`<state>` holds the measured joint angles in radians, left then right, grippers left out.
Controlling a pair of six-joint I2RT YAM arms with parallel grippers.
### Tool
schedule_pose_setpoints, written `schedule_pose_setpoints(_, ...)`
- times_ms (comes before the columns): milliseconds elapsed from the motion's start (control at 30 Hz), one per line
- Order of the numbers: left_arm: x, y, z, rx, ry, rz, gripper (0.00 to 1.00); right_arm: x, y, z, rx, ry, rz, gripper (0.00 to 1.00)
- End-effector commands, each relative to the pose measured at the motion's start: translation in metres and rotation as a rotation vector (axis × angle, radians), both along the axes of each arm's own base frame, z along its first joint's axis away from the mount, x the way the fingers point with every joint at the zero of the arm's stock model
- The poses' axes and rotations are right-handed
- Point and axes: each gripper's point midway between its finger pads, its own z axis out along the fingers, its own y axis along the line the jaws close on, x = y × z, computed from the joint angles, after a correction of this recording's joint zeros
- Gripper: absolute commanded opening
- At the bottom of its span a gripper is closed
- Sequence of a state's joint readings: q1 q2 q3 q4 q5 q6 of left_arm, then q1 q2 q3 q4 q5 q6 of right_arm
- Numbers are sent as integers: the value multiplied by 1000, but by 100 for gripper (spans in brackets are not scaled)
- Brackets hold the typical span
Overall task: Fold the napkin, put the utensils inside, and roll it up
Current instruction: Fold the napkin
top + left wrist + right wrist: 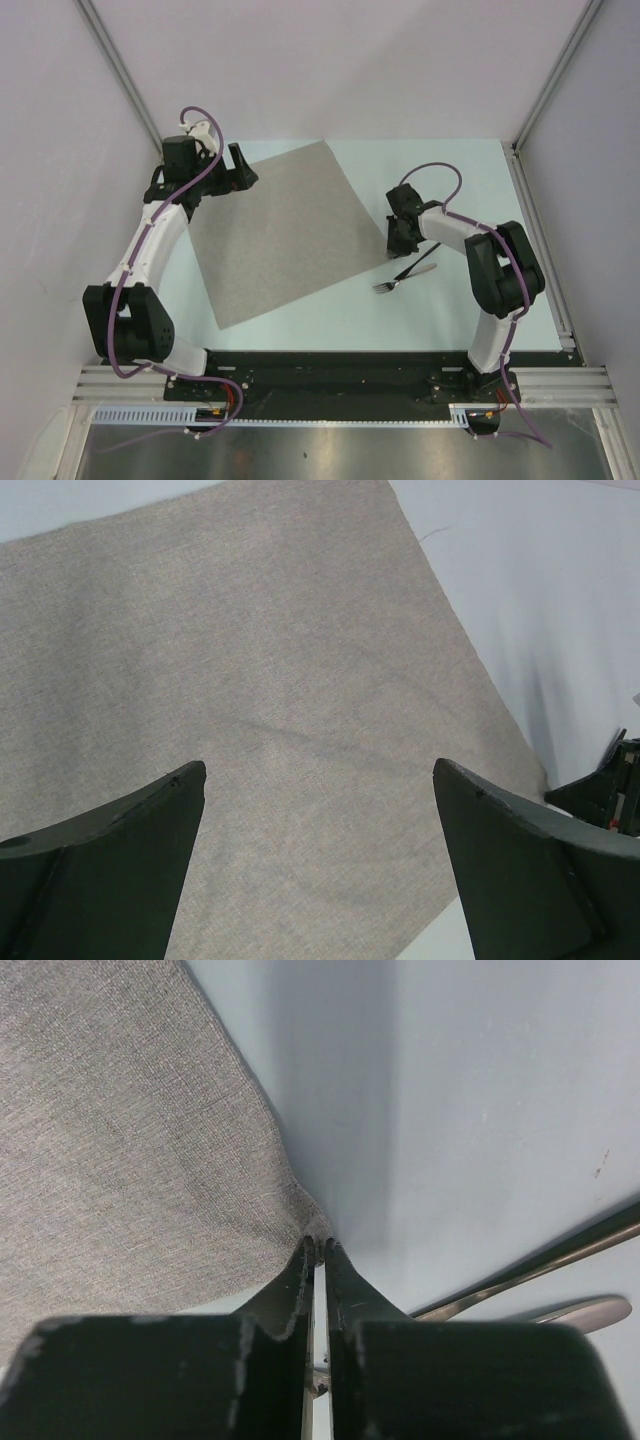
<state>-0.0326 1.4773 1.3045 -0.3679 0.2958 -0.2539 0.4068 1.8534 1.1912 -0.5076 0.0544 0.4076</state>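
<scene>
Pinching the light, floppy-looking napkin [130, 1130] by the corner at its tips, likely the best hold, the right gripper [316, 1245] is almost shut; the left gripper [320, 768] gapes empty.

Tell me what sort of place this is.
Probably a robotics lab test cell: plain panels on metal framing enclose the table, two robot arms are bolted to a rail, and a napkin and fork lie staged.
</scene>
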Motion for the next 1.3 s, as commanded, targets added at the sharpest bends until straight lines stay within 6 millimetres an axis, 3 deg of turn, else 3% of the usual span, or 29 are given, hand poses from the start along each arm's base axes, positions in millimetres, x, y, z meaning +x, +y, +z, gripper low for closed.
schedule_pose_setpoints(0, 0, -4, 38, -18, -96, -16, 100, 1, -8, -11, -18, 18, -14, 0)
schedule_pose_setpoints(233, 0, -5, 39, -22, -99, -19, 100, 13, -41, 6, -52, -16, -65, 0)
schedule_pose_setpoints(467, -1, -7, 41, -32, -99, -28, 100, 12, -80, 20, -86, -30, -123, 0)
schedule_pose_setpoints(633, -6, -8, 47, -30, -112, -33, 100, 19, -73, 44, -55, -62, -106, 0)
schedule_pose_setpoints(733, -13, -3, 52, -3, -124, -19, 100, 33, -44, 71, -29, -123, -55, 0)
schedule_pose_setpoints(767, -16, 0, 53, 9, -130, -8, 100, 33, -24, 78, -16, -138, -18, 0)
schedule_pose_setpoints(800, -21, 7, 54, 40, -133, 22, 100, 45, -8, 96, 12, -188, -2, 0)
schedule_pose_setpoints(867, -27, 19, 56, 72, -134, 67, 100, 50, 31, 102, 59, -204, 61, 0)
schedule_pose_setpoints(900, -33, 29, 58, 96, -138, 106, 100, 65, 52, 125, 100, -263, 81, 0)
schedule_pose_setpoints(933, -36, 35, 59, 102, -140, 126, 100, 70, 72, 111, 105, -245, 111, 0)
schedule_pose_setpoints(967, -39, 46, 60, 104, -144, 161, 100, 76, 89, 115, 126, -258, 130, 0)
schedule_pose_setpoints(1000, -41, 56, 58, 95, -139, 191, 100, 84, 123, 131, 164, -298, 178, 0)
schedule_pose_setpoints(1033, -45, 69, 63, 89, -156, 225, 100, 89, 144, 113, 173, -274, 207, 0)
schedule_pose_setpoints(1100, -49, 80, 60, 86, -161, 263, 100, 91, 190, 109, 213, -290, 255, 0)
schedule_pose_setpoints(1133, -53, 91, 65, 95, -179, 305, 100, 100, 220, 135, 296, -342, 295, 0)
schedule_pose_setpoints(1167, -53, 95, 67, 94, -193, 322, 100, 102, 240, 106, 305, -308, 314, 0)
schedule_pose_setpoints(1233, -57, 103, 65, 97, -201, 352, 100, 107, 292, 131, 432, -383, 366, 0)
schedule_pose_setpoints(1267, -57, 104, 66, 95, -208, 355, 100, 109, 308, 116, 456, -379, 372, 0)
